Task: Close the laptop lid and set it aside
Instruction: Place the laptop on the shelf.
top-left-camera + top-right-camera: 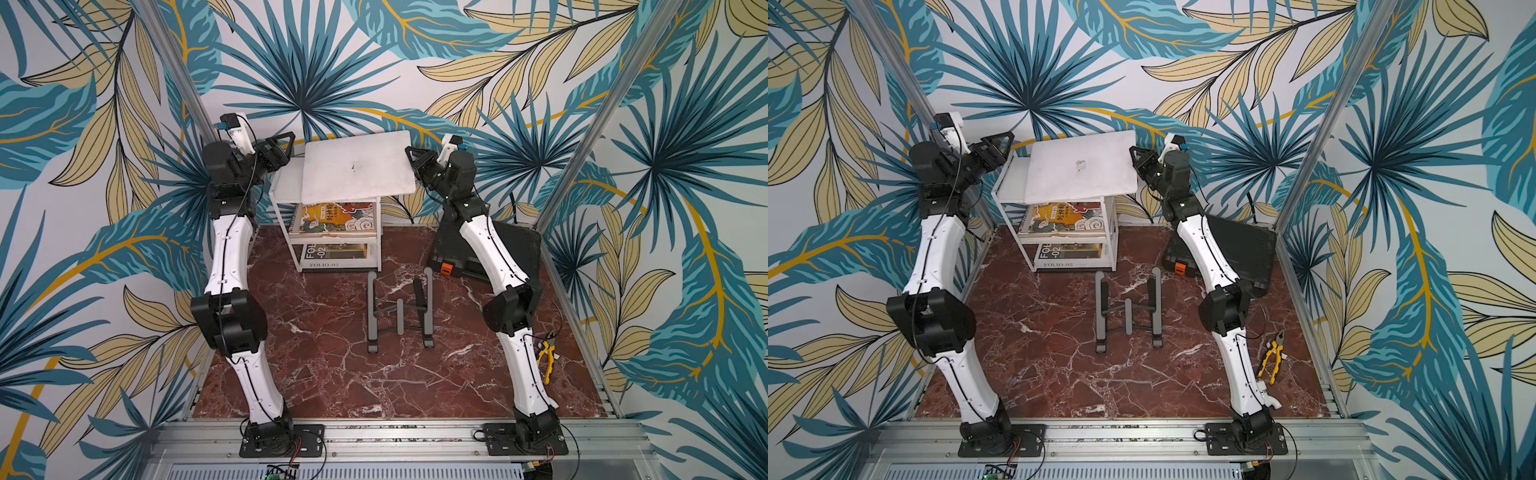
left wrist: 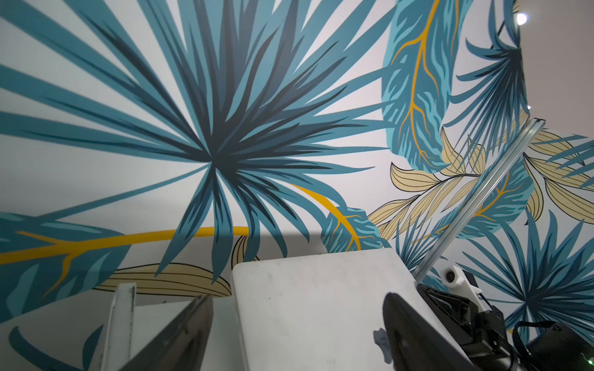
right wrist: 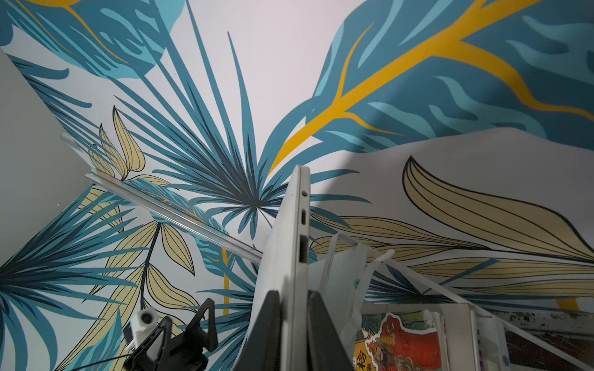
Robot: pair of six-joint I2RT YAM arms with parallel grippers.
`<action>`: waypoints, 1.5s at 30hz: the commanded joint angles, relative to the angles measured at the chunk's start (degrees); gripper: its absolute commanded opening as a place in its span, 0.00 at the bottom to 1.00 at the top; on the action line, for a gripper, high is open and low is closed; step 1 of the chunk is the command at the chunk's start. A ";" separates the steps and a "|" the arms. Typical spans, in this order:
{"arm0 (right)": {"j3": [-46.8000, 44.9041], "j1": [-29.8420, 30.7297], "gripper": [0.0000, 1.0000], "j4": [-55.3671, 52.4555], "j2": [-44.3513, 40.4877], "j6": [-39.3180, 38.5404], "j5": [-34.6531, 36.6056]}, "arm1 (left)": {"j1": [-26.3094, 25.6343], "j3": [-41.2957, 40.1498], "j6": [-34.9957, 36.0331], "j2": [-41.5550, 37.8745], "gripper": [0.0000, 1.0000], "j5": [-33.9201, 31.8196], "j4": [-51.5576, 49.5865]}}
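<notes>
Right gripper (image 3: 294,334) pinches the right edge of the closed laptop (image 1: 357,166). The left gripper (image 1: 284,145) stands spread just beside it, not touching. The laptop is tilted over the white shelf unit (image 1: 286,183), overhanging on the right arm's side (lid (image 1: 1079,166) already down). You are likely finishing the set-aside. Next, seat it squarely, then release.

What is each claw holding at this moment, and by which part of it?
The right claw pinches the closed laptop by its thin side edge, the one with the ports. The left claw is open and holds nothing.
</notes>
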 commanded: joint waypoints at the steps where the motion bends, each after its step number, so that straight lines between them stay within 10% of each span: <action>1: -2.71 0.10 0.00 -0.57 -1.80 -1.35 4.99 | -1.48 -4.90 13.40 -10.32 0.88 -0.78 2.19; 8: -3.00 0.61 0.00 -3.95 -3.40 -0.75 5.35 | -9.40 -17.19 38.82 -23.28 0.89 -4.88 -7.76; 25: -9.75 2.80 0.00 -12.93 -9.47 -2.24 4.88 | -11.54 -31.46 47.05 -30.81 0.91 -8.44 -12.27; 31: -8.67 2.90 0.00 -12.31 -8.42 -0.35 6.33 | -21.71 -29.45 68.07 -30.21 1.00 -18.45 -24.08; 45: -5.62 2.85 0.00 -13.67 -6.84 0.44 3.65 | -31.69 -31.08 90.04 -22.02 1.00 -35.14 -12.54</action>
